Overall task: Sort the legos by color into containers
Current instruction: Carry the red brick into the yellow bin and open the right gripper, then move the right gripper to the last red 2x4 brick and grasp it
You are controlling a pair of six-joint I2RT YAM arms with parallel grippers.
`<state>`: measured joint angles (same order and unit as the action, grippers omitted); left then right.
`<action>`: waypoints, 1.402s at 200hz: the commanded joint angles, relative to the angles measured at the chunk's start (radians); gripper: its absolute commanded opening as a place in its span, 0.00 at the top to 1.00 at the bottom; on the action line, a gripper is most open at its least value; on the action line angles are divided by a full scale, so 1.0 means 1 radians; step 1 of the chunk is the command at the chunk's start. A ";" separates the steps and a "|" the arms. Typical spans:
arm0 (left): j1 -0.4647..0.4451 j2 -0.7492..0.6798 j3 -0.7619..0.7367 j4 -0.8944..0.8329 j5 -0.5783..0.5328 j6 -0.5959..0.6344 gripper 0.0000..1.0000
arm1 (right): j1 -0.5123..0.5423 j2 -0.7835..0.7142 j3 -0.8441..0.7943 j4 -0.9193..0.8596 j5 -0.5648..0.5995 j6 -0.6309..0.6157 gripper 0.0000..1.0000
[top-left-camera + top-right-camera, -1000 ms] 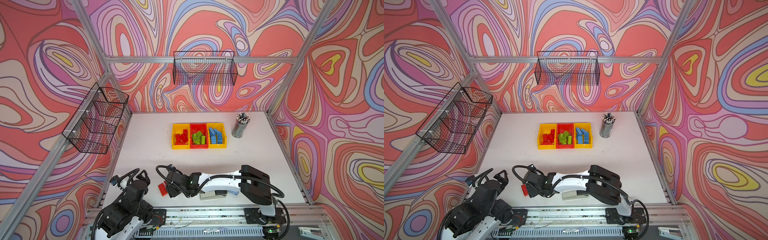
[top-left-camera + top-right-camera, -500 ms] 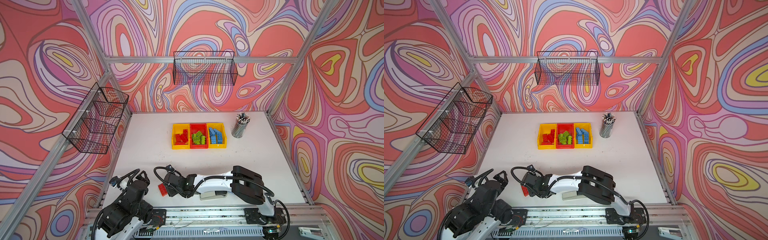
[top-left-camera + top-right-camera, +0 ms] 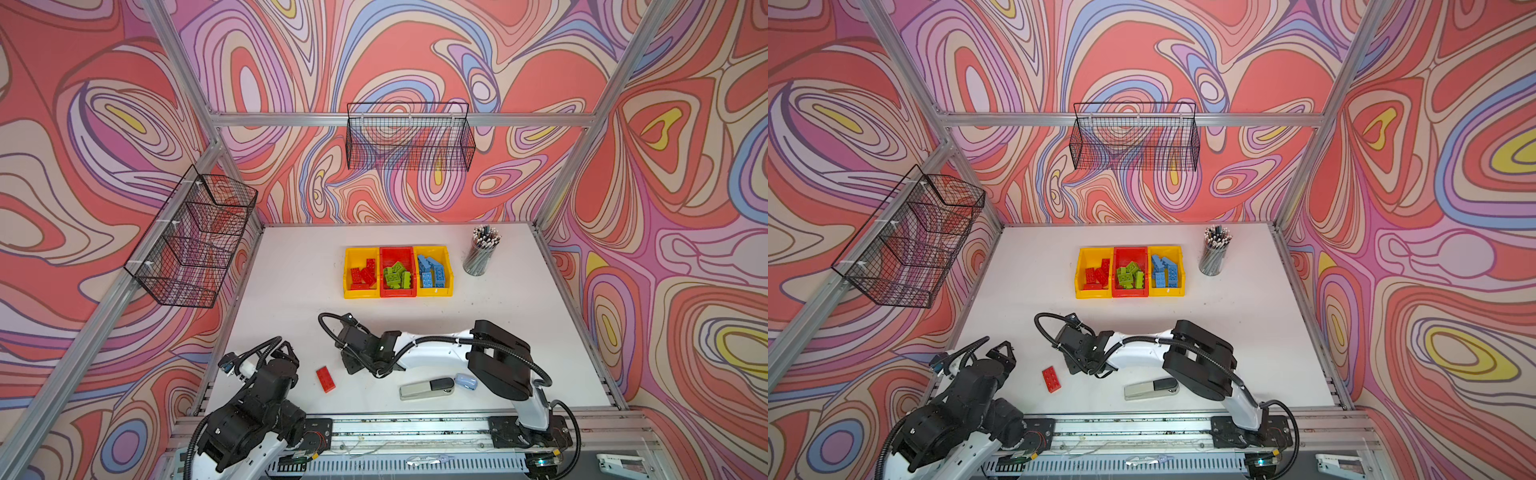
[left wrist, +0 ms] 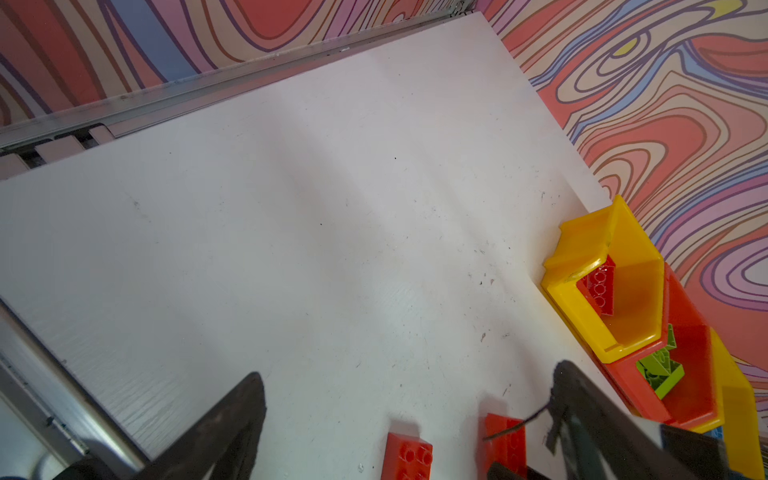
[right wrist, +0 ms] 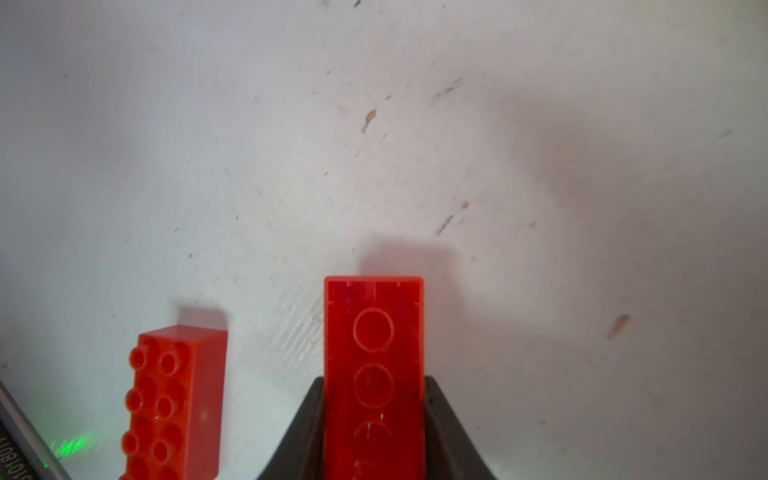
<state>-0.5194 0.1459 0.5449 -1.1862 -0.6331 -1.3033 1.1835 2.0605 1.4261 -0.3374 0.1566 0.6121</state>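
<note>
Clamping tight, right tool (image 5: 374, 399) grips red lego (image 5: 374, 324).

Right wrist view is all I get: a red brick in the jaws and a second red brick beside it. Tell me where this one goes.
Observer: The red brick in the right gripper belongs in the yellow bin, the leftmost of three bins in a row at the back of the table. That bin already holds red bricks.
Operator: Report the left arm.
Observer: The left gripper is open and empty, at the table's front left.
</note>
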 commanded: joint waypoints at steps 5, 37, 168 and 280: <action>-0.004 0.036 -0.011 -0.020 -0.040 -0.018 0.07 | -0.084 -0.100 0.080 -0.091 -0.007 -0.089 0.74; -0.004 0.091 -0.019 0.065 -0.042 -0.002 0.07 | -0.211 -0.060 0.222 -0.157 -0.042 -0.186 0.74; 0.018 0.302 0.003 0.289 -0.081 0.118 0.05 | -0.402 0.351 0.763 -0.276 -0.122 -0.301 0.59; 0.290 0.370 -0.018 0.275 0.278 0.165 0.05 | -0.287 -0.063 0.225 -0.067 -0.240 -0.137 0.20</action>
<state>-0.3008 0.4671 0.5381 -0.8711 -0.4919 -1.1328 0.8173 2.0857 1.7836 -0.4770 -0.0502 0.3962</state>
